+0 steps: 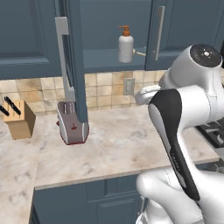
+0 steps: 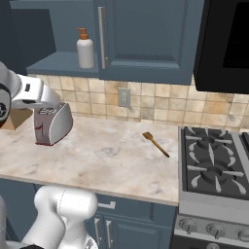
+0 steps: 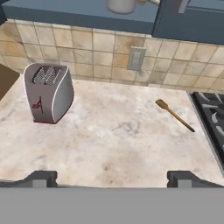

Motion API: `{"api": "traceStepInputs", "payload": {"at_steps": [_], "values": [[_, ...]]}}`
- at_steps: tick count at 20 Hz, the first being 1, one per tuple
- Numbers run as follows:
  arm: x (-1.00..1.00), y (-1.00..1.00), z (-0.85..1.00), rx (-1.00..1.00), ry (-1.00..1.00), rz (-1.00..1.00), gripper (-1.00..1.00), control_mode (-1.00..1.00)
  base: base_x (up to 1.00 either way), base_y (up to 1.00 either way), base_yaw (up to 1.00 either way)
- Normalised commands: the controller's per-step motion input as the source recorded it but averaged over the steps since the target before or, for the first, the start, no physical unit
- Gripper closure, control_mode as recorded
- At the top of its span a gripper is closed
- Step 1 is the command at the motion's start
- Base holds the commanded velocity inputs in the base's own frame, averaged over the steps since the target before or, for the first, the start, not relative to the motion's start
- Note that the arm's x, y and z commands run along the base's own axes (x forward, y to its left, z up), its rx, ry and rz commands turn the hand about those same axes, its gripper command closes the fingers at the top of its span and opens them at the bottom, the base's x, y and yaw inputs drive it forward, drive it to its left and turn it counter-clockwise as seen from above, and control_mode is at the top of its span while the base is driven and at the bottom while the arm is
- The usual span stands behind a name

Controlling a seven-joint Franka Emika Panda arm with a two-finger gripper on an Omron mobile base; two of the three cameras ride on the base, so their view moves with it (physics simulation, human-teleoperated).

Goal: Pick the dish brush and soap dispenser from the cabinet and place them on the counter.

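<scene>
**Jaws wide over the counter, soap bottle on the cabinet shelf**

The gripper [image 3: 112, 177] hangs nearest the hand camera, its two dark finger tips spread wide at the bottom of that view with nothing between them, over the open middle of the counter [image 3: 118, 148].

The soap dispenser [image 1: 125, 44] stands upright on the lower shelf of the cabinet [image 2: 146, 39], its orange pump at the top, close to the edge of the shut right-hand door and its long silver bar handle [image 2: 101, 36]. The right base view shows it [image 2: 85, 48] in the same place, just left of that handle. In the hand view its white base [image 3: 121, 5] is cut off by the top edge. In the left base view a thin pale stick pokes out just right of the bottle, touching or nearly touching it; that looks like the dish brush [image 1: 139, 53], though its head is hidden.

The left cabinet door [image 1: 74, 61] stands swung open, seen edge-on in the left base view, with its own handle facing outward.

Below, a silver toaster [image 3: 48, 92] with a dark red base sits on the counter toward the left. A brown stick utensil [image 3: 174, 115] lies flat on the stone, well apart from the toaster, near the stove [image 2: 214, 168]. A wall socket [image 3: 136, 58] sits in the tiled backsplash between them. A wooden knife block [image 1: 18, 118] stands at the far left.
</scene>
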Motion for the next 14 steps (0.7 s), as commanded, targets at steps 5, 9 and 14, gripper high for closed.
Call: {"api": "traceStepInputs", "payload": {"at_steps": [5, 9, 14], "values": [[0.01, -0.30, 0.16, -0.05, -0.04, -0.01, -1.00, -1.00, 0.00, 0.00, 0.00], [0.05, -0.20, 0.22, -0.03, 0.00, 0.00, -1.00, -1.00, 0.00, 0.00, 0.00], [0.22, -0.15, 0.21, 0.01, -0.03, 0.00, -1.00, -1.00, 0.00, 0.00, 0.00]]}}
